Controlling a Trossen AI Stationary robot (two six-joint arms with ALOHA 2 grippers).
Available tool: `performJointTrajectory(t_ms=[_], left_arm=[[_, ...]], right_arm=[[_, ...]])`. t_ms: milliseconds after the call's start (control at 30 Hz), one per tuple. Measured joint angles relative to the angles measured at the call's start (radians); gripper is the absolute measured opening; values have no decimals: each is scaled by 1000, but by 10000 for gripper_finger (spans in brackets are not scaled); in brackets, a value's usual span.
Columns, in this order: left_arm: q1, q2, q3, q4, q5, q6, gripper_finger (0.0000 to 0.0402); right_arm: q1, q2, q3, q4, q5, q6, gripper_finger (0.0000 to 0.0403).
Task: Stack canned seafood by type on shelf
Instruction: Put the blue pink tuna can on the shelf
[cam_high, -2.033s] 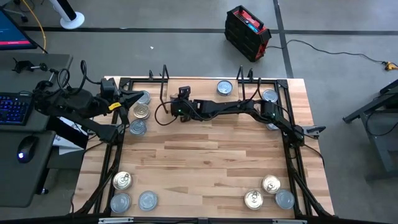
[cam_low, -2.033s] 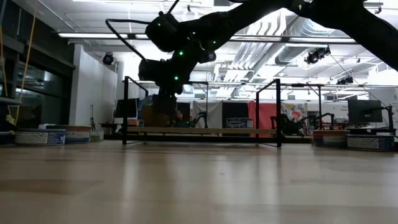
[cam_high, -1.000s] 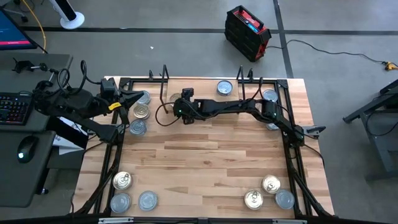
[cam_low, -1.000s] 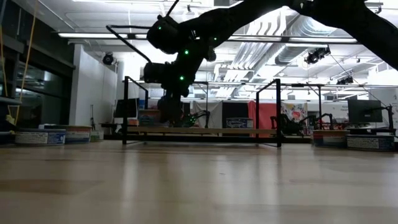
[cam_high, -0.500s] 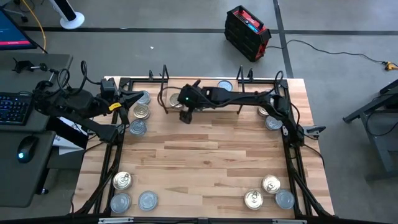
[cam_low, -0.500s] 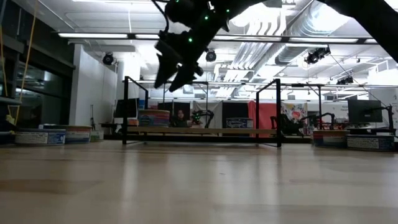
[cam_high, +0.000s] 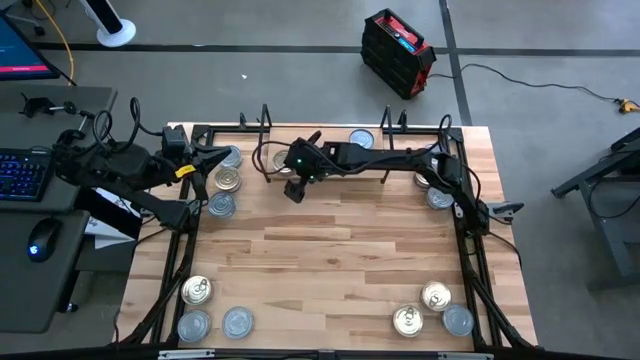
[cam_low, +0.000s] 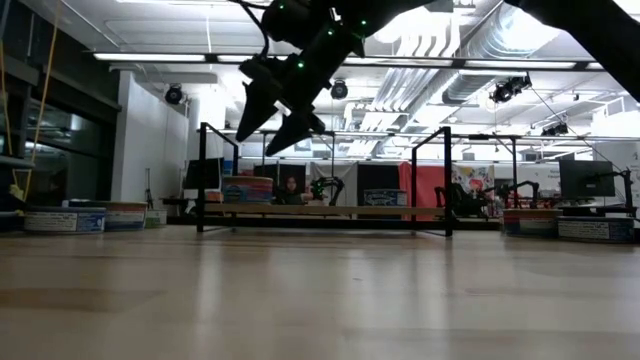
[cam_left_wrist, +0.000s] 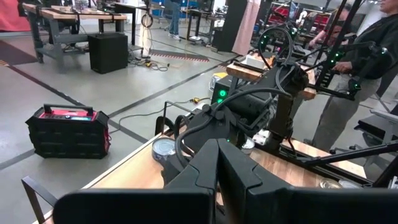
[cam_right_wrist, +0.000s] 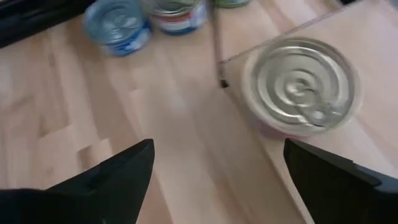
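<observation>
The shelf (cam_high: 325, 135) stands along the table's far edge. A silver-lidded can (cam_right_wrist: 301, 84) rests on its bottom at the shelf's left end (cam_low: 247, 188). Another silver can (cam_high: 362, 140) lies farther right on the shelf. My right gripper (cam_right_wrist: 217, 146) hangs open above the table just near of the shelf's left end (cam_high: 294, 190), pointing slantwise down (cam_low: 258, 140). It has nothing between its fingers. My left gripper (cam_left_wrist: 217, 171) waits at the table's left edge (cam_high: 205, 162), shut and held high. Loose cans (cam_high: 228, 180) lie at the far left.
More cans lie in groups at the near left (cam_high: 196, 290), near right (cam_high: 435, 295) and far right (cam_high: 437, 197). Black frame bars (cam_high: 470, 250) run along the table's sides. The shelf's wire uprights (cam_low: 203, 175) stand close to my right gripper. The table's middle is bare wood.
My right gripper, now open wider, has risen from the can at the shelf's left end and drawn back toward the table's near edge. It has rolled about its own line and tipped from nearly straight down to a slant. The can stays on the shelf.
</observation>
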Motion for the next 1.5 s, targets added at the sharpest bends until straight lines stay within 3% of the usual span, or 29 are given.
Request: performJointTrajectory(t_ms=[67, 133, 200, 300, 367, 500, 800, 1000, 1500], left_arm=[[0, 0, 0, 0, 0, 0, 1], [0, 0, 0, 0, 0, 0, 1], [0, 0, 0, 0, 0, 0, 1], [0, 0, 0, 0, 0, 0, 1], [0, 0, 0, 0, 0, 0, 1], [0, 0, 0, 0, 0, 0, 1], [0, 0, 0, 0, 0, 0, 1], [0, 0, 0, 0, 0, 0, 1], [0, 0, 0, 0, -18, 0, 1]], right_arm=[[7, 0, 0, -4, 15, 1, 332], [17, 0, 0, -10, 95, 15, 291], [26, 9, 0, 11, 179, 53, 221], [29, 37, 0, 56, 204, 166, 74], [30, 64, 0, 81, 190, 214, 22], [33, 109, 0, 84, 178, 364, 8], [27, 141, 0, 196, 182, 487, 1], [-12, 158, 0, 201, 136, 508, 0], [-64, 169, -1, 304, 185, 578, 0]])
